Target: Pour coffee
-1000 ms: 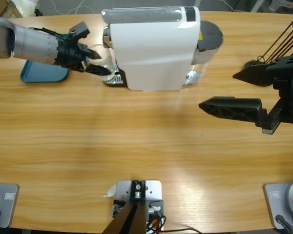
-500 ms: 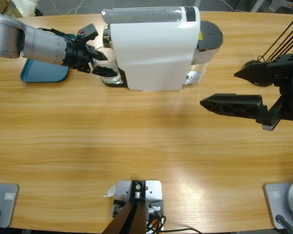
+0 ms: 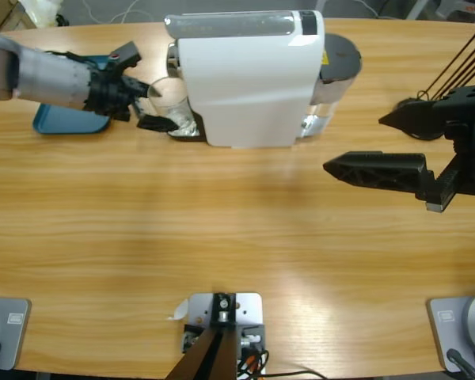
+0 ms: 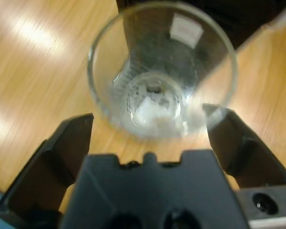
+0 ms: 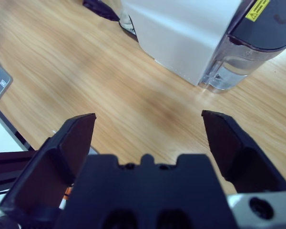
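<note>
Clear glass marks the thing to watch: in the high view a small tumbler (image 3: 170, 101) stands at the left end of the white coffee machine (image 3: 249, 75), and the left tool (image 3: 148, 105) sits just beside it, jaws spread to either side. A blue tray (image 3: 67, 125) lies behind that arm on the wooden desk (image 3: 237, 237). The right tool (image 3: 392, 146) hangs well apart, past the machine's other end.

Looking along the left wrist, the tumbler lies straight ahead between the wide jaws, upright, apparently just released; no dark coffee shows in it, only a wet clear bottom.

From the right wrist, that tool is wide and empty, facing the machine's water tank (image 5: 250, 45). The left arm is plainly nearer.
</note>
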